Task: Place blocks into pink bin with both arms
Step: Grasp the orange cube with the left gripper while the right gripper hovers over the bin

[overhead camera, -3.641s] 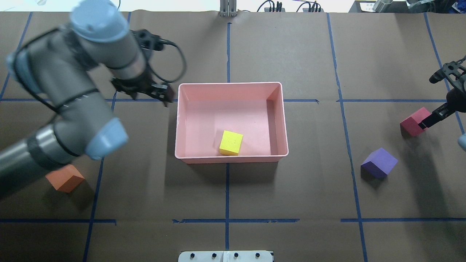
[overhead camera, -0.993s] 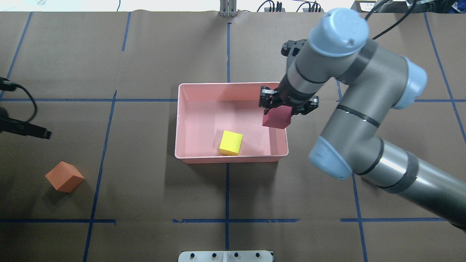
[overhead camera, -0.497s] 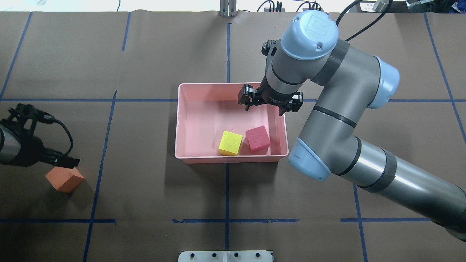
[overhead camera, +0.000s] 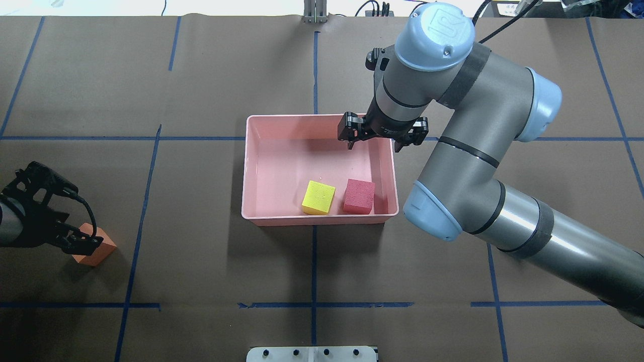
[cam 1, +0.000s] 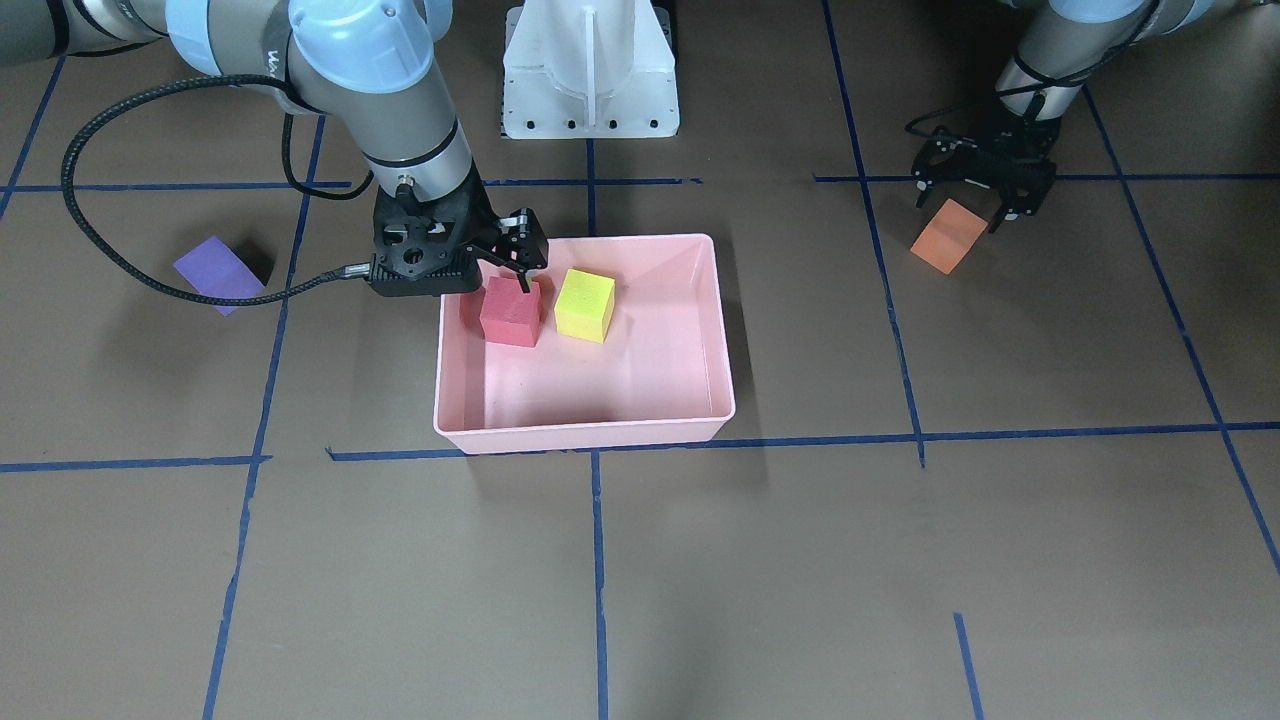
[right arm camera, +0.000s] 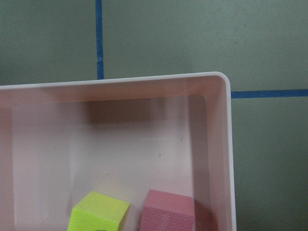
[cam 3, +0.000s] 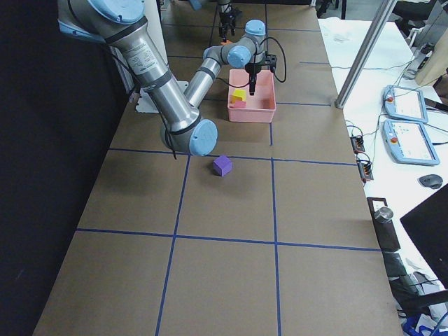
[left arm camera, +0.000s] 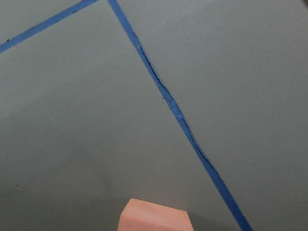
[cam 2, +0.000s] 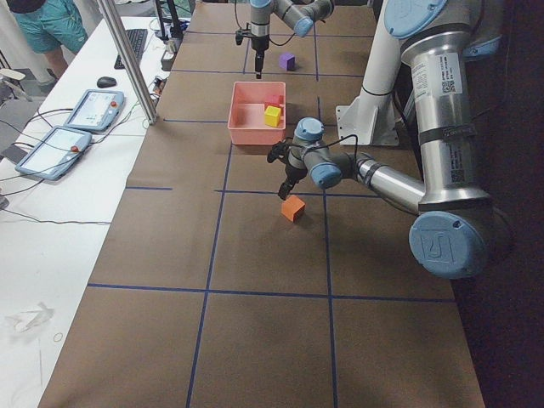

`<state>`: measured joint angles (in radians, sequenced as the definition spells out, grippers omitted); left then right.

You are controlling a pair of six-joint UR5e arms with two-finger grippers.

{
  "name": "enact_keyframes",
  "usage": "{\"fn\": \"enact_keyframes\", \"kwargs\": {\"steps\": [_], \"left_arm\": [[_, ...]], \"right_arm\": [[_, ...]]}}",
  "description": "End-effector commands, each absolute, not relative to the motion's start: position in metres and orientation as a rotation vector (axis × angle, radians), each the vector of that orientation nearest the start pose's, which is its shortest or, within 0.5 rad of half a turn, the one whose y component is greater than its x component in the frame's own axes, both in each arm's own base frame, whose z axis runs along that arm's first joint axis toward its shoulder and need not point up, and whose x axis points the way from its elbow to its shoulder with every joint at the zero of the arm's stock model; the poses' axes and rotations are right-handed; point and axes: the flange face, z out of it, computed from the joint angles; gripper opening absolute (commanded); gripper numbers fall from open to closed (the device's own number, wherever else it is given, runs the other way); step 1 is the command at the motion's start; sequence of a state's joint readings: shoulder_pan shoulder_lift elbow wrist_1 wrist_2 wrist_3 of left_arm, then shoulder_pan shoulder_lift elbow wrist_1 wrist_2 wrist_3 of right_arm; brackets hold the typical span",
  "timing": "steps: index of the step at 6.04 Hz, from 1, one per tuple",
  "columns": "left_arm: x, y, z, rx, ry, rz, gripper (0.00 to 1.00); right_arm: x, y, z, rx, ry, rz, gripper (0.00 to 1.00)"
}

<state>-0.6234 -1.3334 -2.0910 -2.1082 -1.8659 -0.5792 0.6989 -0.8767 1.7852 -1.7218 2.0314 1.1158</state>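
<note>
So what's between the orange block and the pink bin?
Between orange block and pink bin: only brown paper and one blue tape line, overhead view.

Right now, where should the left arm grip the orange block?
Come straight down and pinch two opposite side faces of the orange block. It's a cube lying flat, turned diagonal to the blue tape lines, so twist the left gripper to match.

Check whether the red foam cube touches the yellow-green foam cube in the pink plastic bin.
Apart. Overhead view shows floor of the pink bin between the red foam cube and the yellow-green foam cube.
</note>
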Motion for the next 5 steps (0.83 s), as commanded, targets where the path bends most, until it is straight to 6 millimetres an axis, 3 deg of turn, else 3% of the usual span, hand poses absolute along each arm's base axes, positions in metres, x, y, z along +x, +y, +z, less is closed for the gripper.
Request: {"fn": "enact_keyframes", "kwargs": {"steps": [1,5], "left_arm": [[0.276,-0.325,0.462,0.411,0.763,0.503,1.00],[0.288,-0.326,0.490,0.361,0.740,0.514,1.00]], "right_arm": [[-0.435,-0.485,0.180,0.037,-0.859,0.054,1.00],[-0.432,-0.482,0.186,0.034,-0.856,0.055,1.00]]}}
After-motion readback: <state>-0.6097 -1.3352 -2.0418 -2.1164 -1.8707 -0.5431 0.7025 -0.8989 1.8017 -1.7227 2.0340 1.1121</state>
